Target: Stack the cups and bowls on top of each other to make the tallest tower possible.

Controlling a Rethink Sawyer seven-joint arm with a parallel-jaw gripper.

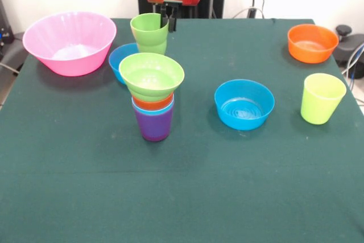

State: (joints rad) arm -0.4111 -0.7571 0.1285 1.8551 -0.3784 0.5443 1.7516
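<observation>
Tower [152,98] four pieces high, stepped green cup [150,33] at the end effector [169,18].

Stack sits left of centre on the counter [227,186]: purple cup [153,126] as base, light blue cup [139,107] and orange cup [153,104] nested in it, ridged green bowl [151,75] on top. End effector hangs at the far edge closed on the green cup's rim; it has hold of the cup. I judge this the pick of the next piece. Next move calls for a clean lift, carry over the green bowl, centred drop. Loose pieces: pink bowl [69,42], blue bowl [244,104], second blue bowl [121,58] behind the stack, orange bowl [312,42], yellow-green cup [322,98].
</observation>
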